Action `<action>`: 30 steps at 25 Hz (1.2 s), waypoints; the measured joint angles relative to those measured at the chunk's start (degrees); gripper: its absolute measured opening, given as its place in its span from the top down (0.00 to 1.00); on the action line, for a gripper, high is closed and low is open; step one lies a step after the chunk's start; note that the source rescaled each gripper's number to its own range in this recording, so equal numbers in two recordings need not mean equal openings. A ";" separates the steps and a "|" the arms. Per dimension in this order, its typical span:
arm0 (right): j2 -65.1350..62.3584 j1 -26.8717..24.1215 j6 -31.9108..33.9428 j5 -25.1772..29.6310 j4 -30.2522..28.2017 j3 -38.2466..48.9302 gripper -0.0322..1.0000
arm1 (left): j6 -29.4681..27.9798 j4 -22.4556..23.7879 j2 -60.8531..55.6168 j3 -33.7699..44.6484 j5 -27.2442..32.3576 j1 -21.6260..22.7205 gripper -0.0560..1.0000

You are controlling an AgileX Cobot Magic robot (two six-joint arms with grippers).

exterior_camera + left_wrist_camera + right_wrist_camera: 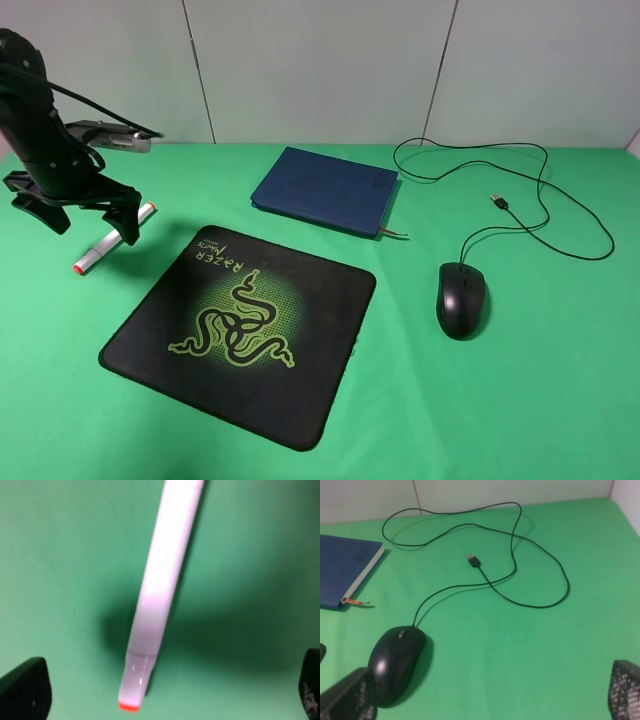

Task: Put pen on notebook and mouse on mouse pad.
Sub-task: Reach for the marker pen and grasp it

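Seen from the high camera, a green-covered bench [540,420] carries a large black cloth mouse pad [300,400] with a green snake logo, near the centre. A dark navy hardcover notebook [325,190] lies beyond it. A glossy black wired mouse [462,300] sits on bare cloth just right of the pad, its thin black cable [560,235] looping toward the far right. At the left, the left pincer [92,225] hovers, spread wide, over a thick white pen with orange-red caps [100,252], which lies on the cloth near the pad's far-left corner. The left wrist camera shows the pen's barrel between the two spread fingertips, not gripped. The right wrist camera shows the right pincer [485,695], also spread and empty, near the mouse. The pen pickup seems to be the step in hand. The next move calls for lowering, pinching across the barrel, lifting, then carrying it right to the notebook over open cloth, clear of the pad's corner.
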 joint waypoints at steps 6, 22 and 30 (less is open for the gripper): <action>0.00 0.00 0.00 0.00 0.00 0.00 0.00 | 0.48 0.00 2.65 -0.02 -1.41 0.00 0.00; 0.00 0.00 0.00 0.00 0.00 0.00 0.00 | 0.86 0.14 5.60 -0.06 -4.20 0.00 0.18; 0.00 0.00 0.00 0.00 0.00 0.00 0.00 | 0.86 0.14 5.66 -0.06 -4.31 0.00 0.60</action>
